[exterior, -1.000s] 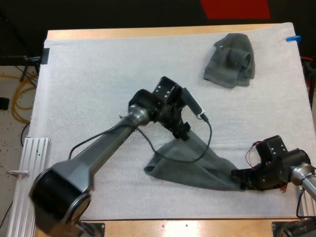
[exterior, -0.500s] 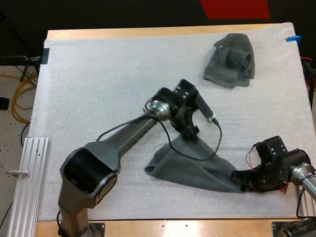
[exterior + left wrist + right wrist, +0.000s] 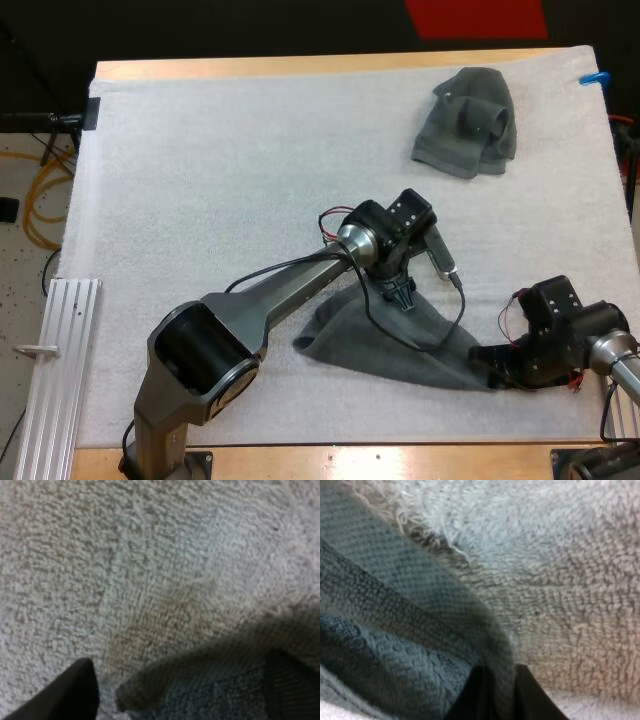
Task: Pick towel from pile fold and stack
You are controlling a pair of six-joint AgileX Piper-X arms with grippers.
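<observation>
Right wrist view: R fingers (image 3: 479, 692) pinch towel (image 3: 395, 620).

Two towels (one crumpled towel (image 3: 468, 122), one spread towel (image 3: 395, 338)) on one mat (image 3: 200, 180).

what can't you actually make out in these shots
High view: the far edge of the near towel, hidden under the left pincer.
Left wrist view: that towel's edge is blurred and runs off the frame.
High view: whether the crumpled towel is one piece or more; its folds hide that.
</observation>
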